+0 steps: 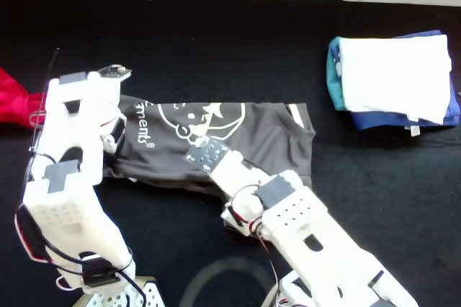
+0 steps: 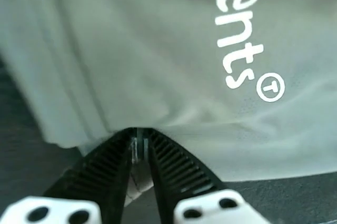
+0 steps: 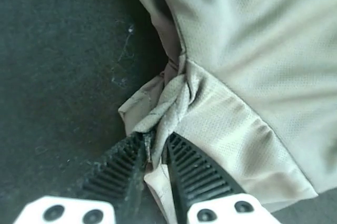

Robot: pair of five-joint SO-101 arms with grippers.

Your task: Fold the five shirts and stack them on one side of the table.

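Observation:
A dark grey shirt (image 1: 245,134) with a white print lies spread across the middle of the black table. My left gripper (image 2: 139,140) is shut on a folded edge of the grey shirt (image 2: 158,50), near its white lettering. My right gripper (image 3: 155,148) is shut on a bunched hem of the grey shirt (image 3: 253,50). In the high view the left arm (image 1: 75,127) stands over the shirt's left end and the right arm (image 1: 288,213) reaches onto its near edge. A stack of folded shirts (image 1: 392,80), white on top of blue, sits at the far right.
A red shirt (image 1: 13,98) lies bunched at the table's left edge. Bare black table (image 1: 216,40) stretches behind the grey shirt and between it and the stack.

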